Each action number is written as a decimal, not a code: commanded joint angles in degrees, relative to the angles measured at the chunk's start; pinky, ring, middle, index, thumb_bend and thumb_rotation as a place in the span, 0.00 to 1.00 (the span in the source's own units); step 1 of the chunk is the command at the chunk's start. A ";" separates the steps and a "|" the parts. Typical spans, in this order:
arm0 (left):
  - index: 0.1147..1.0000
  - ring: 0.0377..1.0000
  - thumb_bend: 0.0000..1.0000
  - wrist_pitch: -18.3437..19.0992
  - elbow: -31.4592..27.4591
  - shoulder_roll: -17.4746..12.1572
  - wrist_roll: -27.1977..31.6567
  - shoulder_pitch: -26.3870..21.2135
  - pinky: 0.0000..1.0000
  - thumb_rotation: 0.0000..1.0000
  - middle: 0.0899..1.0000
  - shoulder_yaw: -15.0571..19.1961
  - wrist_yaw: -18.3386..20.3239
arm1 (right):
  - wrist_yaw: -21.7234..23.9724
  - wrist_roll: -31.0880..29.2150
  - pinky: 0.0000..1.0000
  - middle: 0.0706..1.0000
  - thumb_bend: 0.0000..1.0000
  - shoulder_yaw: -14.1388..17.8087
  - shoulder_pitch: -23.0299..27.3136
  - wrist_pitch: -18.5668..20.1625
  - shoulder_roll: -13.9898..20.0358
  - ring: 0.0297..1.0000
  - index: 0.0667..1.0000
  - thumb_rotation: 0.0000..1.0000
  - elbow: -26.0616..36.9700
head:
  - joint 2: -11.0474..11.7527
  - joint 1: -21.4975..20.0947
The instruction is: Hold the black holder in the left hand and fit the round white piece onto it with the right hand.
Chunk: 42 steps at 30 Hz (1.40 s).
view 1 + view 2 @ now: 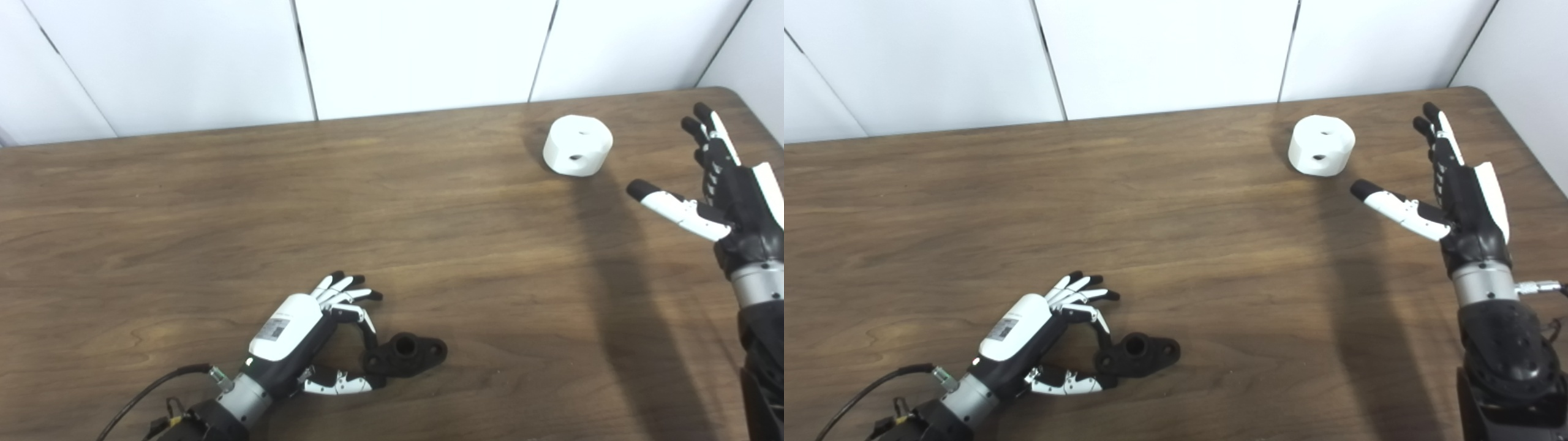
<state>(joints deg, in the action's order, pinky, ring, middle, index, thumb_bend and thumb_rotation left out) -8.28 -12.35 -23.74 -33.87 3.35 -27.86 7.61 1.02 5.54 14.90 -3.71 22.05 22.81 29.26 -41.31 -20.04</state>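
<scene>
Left hand (294, 334) pinches the black plastic holder (407, 353) on the wooden table (184, 233), hiding its near end. Right hand (1458, 190), fingers spread and empty, sits near the round white piece (1322, 145).

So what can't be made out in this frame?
- Left robot hand on the holder: both views leave unclear whether its fingertips grip or only touch.
- White piece: the depth of its holes is too dark to read.
- Right robot hand: cut by the left eye view's edge.

Holder (406, 353) on table (184, 214) near front, just right of left hand (306, 334), round piece (577, 145) far back right
</scene>
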 commanded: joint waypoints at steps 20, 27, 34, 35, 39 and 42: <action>0.42 0.96 0.52 -0.52 5.24 -0.77 -4.34 3.40 1.00 0.06 0.83 -2.42 2.04 | 20.05 29.16 0.87 0.90 0.95 -8.70 22.37 4.83 15.03 0.94 0.90 0.22 -14.15 | 4.10 -1.70; 0.42 0.97 0.52 -0.79 5.40 -0.94 -4.11 3.56 1.00 0.06 0.84 -2.50 2.03 | 26.46 35.92 0.93 0.87 0.94 -13.48 28.10 4.86 16.82 0.96 0.91 0.27 -21.30 | 4.28 -1.81; 0.42 0.96 0.52 -1.29 6.01 -0.91 -4.79 3.66 1.00 0.06 0.83 -2.67 1.42 | 31.05 42.51 0.92 0.81 0.95 -17.33 34.05 4.86 16.41 0.94 0.87 0.28 -27.52 | 5.63 -2.68; 0.42 0.96 0.52 -1.27 5.96 -0.94 -4.76 3.67 1.00 0.06 0.83 -2.66 1.50 | 31.33 42.91 0.93 0.81 0.95 -17.52 34.56 4.86 16.23 0.94 0.86 0.28 -28.06 | 5.63 -2.68; 0.42 0.96 0.52 -1.60 6.48 -0.87 -4.96 3.82 1.00 0.06 0.83 -2.65 1.05 | 31.98 43.67 0.95 0.83 0.96 -19.20 36.86 4.84 15.70 0.95 0.86 0.30 -31.44 | 6.56 -2.99; 0.42 0.96 0.52 -2.09 7.01 -0.85 -5.18 3.88 1.00 0.06 0.83 -2.64 0.42 | 32.25 43.80 0.94 0.83 0.97 -20.49 38.09 4.82 15.41 0.96 0.86 0.30 -33.22 | 7.05 -3.06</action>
<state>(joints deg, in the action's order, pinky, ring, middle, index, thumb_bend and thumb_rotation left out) -12.19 -9.82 -23.63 -34.42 4.07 -28.05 3.27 33.53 48.47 -5.76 31.03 26.86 37.20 -4.14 -34.19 -23.03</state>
